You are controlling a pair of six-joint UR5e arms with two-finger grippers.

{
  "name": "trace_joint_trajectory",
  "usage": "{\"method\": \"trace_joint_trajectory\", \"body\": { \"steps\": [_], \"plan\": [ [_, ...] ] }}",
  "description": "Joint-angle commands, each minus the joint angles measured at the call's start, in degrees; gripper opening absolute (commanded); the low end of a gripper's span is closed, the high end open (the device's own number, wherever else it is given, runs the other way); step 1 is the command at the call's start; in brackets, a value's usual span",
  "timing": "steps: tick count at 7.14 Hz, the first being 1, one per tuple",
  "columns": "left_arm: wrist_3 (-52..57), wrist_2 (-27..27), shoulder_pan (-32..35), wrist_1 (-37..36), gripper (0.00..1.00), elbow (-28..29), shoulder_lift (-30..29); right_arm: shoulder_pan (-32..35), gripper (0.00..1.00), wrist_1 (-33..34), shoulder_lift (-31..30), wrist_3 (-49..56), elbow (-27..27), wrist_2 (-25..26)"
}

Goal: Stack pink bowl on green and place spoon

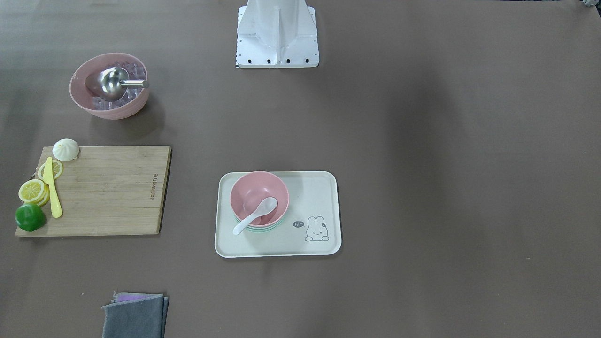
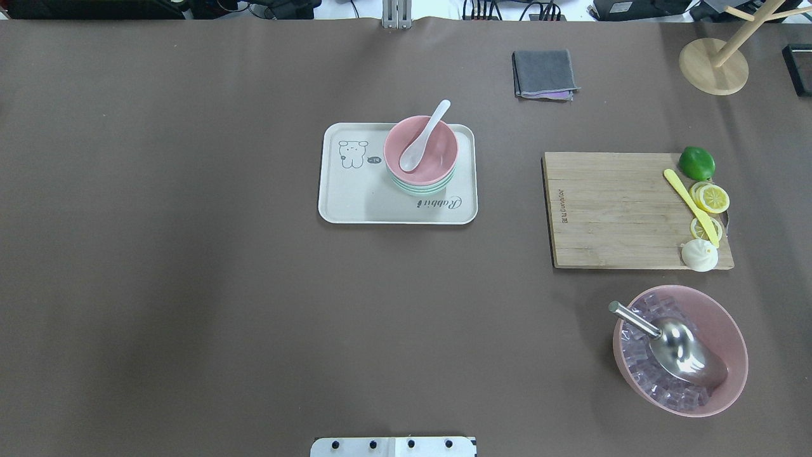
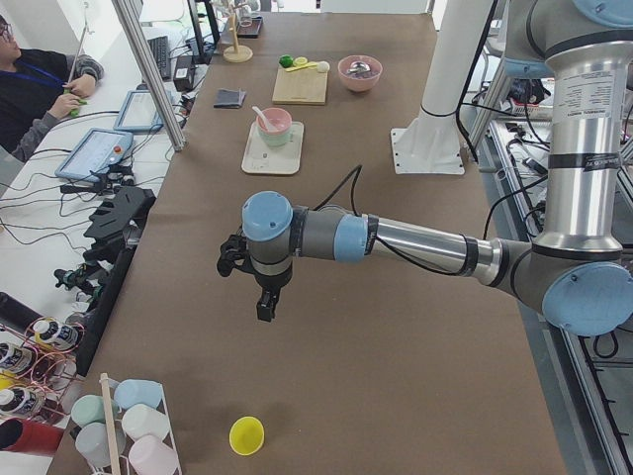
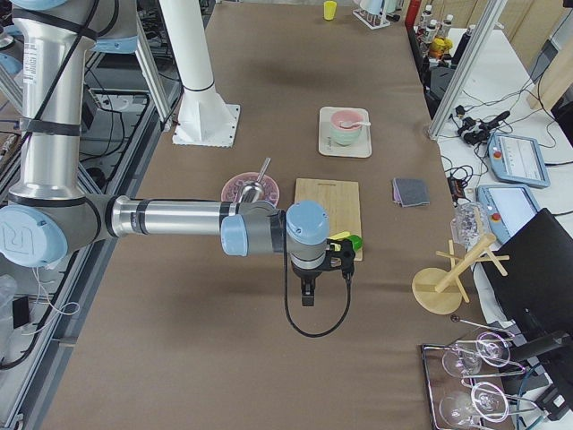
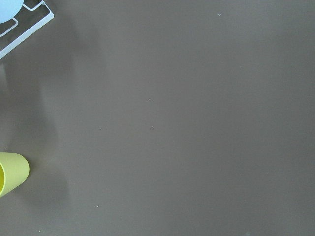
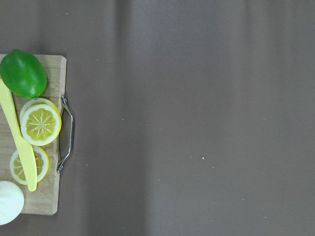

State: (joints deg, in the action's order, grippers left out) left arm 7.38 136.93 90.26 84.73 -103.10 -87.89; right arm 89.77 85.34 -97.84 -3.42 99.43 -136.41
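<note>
The pink bowl [image 1: 253, 190] sits stacked on the green bowl [image 1: 257, 230] on the cream tray [image 1: 324, 197] at mid-table. The white spoon [image 1: 256, 215] lies in the pink bowl, its handle over the rim. Overhead shows the same pink bowl [image 2: 439, 151], green bowl [image 2: 419, 188], spoon [image 2: 424, 135] and tray [image 2: 355, 203]. My left gripper [image 3: 265, 307] hangs above bare table far from the tray. My right gripper [image 4: 307, 296] hangs past the cutting board's end. Both show only in side views; I cannot tell whether they are open or shut.
A wooden cutting board [image 2: 609, 209] holds a lime [image 2: 696, 163], lemon slices, a yellow knife [image 2: 691, 206] and a white bun. A large pink bowl [image 2: 729, 330] holds ice and a metal scoop. Folded grey cloths [image 2: 544, 73], a wooden stand [image 2: 713, 66] and a yellow cup [image 3: 246, 435] lie further out.
</note>
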Motion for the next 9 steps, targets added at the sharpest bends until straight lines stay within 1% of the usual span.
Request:
{"method": "trace_joint_trajectory", "body": {
  "steps": [1,9],
  "plan": [
    [0.0,0.0,0.0,0.0,1.00,0.0,0.0,-0.3,1.00,0.0,0.1,-0.1,0.1,0.0],
    [0.0,0.0,0.0,0.0,1.00,0.0,-0.2,-1.2,1.00,0.0,0.5,-1.1,0.1,0.0]
  ]
}}
